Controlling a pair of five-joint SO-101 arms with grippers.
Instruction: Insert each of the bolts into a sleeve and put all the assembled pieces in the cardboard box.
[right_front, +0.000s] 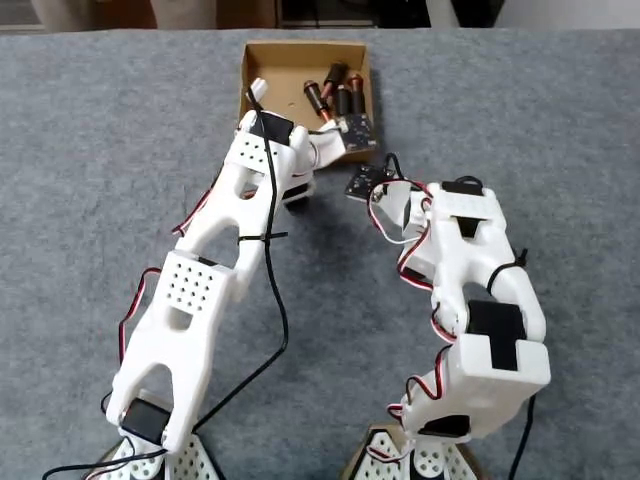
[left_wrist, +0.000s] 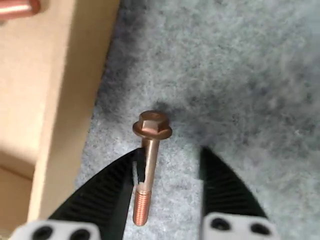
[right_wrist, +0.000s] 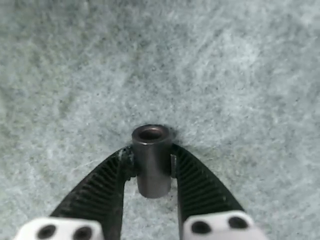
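A copper bolt (left_wrist: 149, 165) with a hex flange head lies on the grey mat between the fingers of my left gripper (left_wrist: 170, 152), which is open. The bolt touches one finger (left_wrist: 112, 192); a wide gap separates it from the other finger (left_wrist: 220, 185). My right gripper (right_wrist: 151, 151) is shut on a dark sleeve (right_wrist: 151, 162), whose open bore is visible in the wrist view. The cardboard box (right_front: 262, 55) sits at the table's far middle and holds several assembled pieces (right_front: 335, 93). The left arm (right_front: 262, 150) is at the box's near edge, the right arm (right_front: 450, 215) just beside it.
The box wall (left_wrist: 55, 100) stands close beside the bolt in the left wrist view. Grey mat (right_front: 560, 130) covers the table on both sides of the arms. Cables (right_front: 275, 300) trail from both arms.
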